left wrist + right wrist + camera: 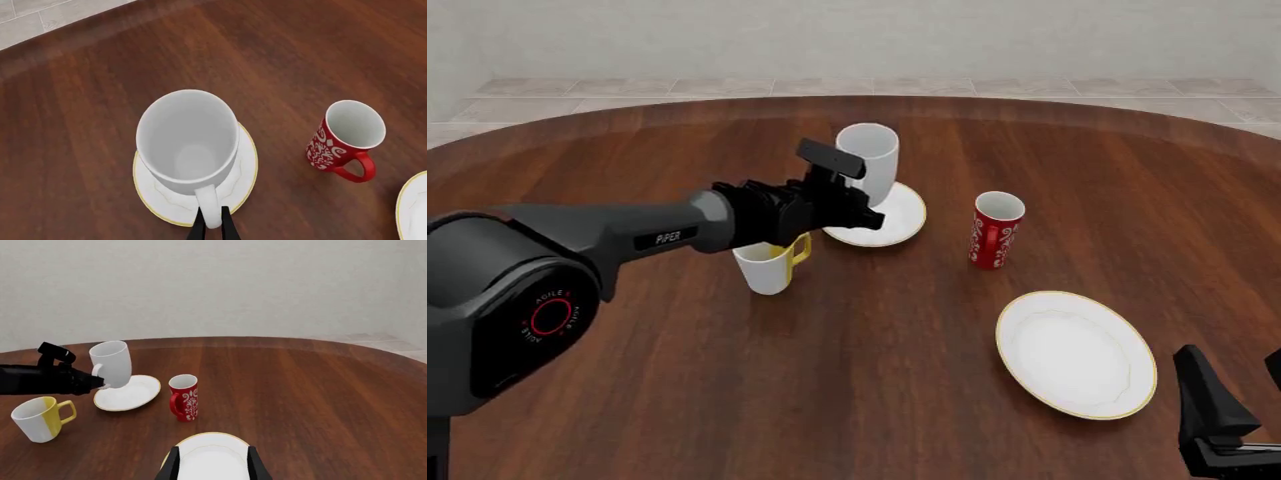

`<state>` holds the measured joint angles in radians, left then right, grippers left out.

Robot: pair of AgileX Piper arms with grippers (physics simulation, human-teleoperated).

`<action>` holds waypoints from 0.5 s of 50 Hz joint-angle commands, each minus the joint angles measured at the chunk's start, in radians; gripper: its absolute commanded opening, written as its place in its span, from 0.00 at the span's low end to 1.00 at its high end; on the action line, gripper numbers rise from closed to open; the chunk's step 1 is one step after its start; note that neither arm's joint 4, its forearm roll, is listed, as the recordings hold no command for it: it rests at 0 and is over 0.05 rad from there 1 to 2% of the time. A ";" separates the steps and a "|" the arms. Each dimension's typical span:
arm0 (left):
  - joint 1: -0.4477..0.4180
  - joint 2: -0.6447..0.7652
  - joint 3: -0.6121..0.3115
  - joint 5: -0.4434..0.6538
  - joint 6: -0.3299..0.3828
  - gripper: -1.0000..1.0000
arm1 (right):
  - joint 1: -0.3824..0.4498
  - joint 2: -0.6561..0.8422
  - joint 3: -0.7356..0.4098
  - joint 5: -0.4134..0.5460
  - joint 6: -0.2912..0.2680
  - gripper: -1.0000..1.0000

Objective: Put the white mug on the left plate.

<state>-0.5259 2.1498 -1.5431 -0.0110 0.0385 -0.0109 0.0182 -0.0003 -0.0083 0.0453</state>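
Note:
The tall white mug (188, 142) (869, 158) (112, 362) is over the left plate (243, 172) (897, 218) (133, 392), a small white plate with a gold rim. It leans slightly. Whether its base touches the plate I cannot tell. My left gripper (212, 227) (861, 205) (97, 382) is shut on the mug's white handle, on the near-left side of the plate. My right gripper (213, 467) (1238, 390) stands open and empty at the table's near right.
A red patterned cup (343, 140) (997, 231) (184, 396) stands right of the left plate. A white mug with a yellow handle (767, 268) (40, 419) sits under the left arm. A larger gold-rimmed plate (1077, 355) (213, 450) lies just ahead of the right gripper.

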 commanded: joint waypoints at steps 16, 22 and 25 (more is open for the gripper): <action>0.005 0.035 -0.027 -0.002 0.000 0.00 | -0.001 -0.001 0.000 0.003 0.001 1.00; -0.001 0.040 -0.032 0.002 -0.005 0.00 | -0.002 0.001 0.000 0.001 0.002 1.00; -0.002 0.041 -0.031 0.000 -0.006 0.00 | -0.002 0.002 0.000 0.000 0.002 1.00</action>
<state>-0.5249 2.1843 -1.5663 -0.0083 0.0295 -0.0121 0.0181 -0.0003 -0.0068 0.0462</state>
